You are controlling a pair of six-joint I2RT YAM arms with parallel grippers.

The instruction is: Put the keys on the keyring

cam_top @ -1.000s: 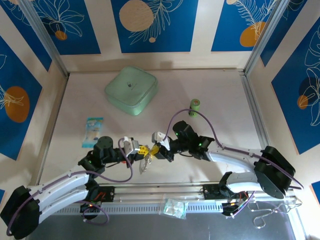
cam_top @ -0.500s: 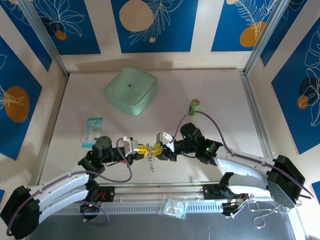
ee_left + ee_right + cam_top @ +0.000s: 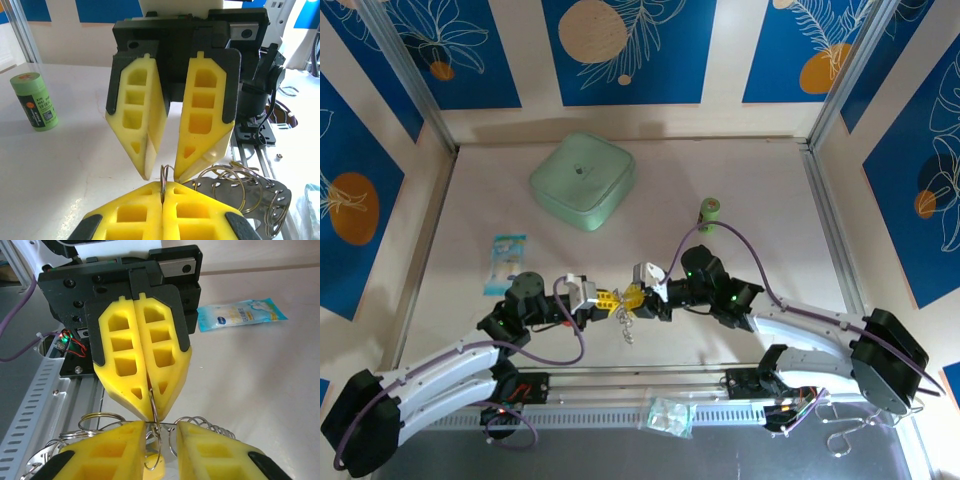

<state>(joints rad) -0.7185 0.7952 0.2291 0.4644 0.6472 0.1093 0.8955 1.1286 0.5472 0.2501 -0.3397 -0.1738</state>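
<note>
Silver keyring (image 3: 163,171) held aloft, with no threading evident yet.
Left end effector (image 3: 163,187) had its yellow pads pressed together on one thin loop of the keyring, raised off the bench (image 3: 75,160). The right end effector (image 3: 161,429) faced it tip to tip with its pads spread, and that loop passed through the gap. More of its loops hung just below both tips. A yellow lump (image 3: 155,466), possibly a key head, sat between the right pads. Whether either of the keys was threaded could not be told. The task looked to be midway, with the sliding-on left to do.
</note>
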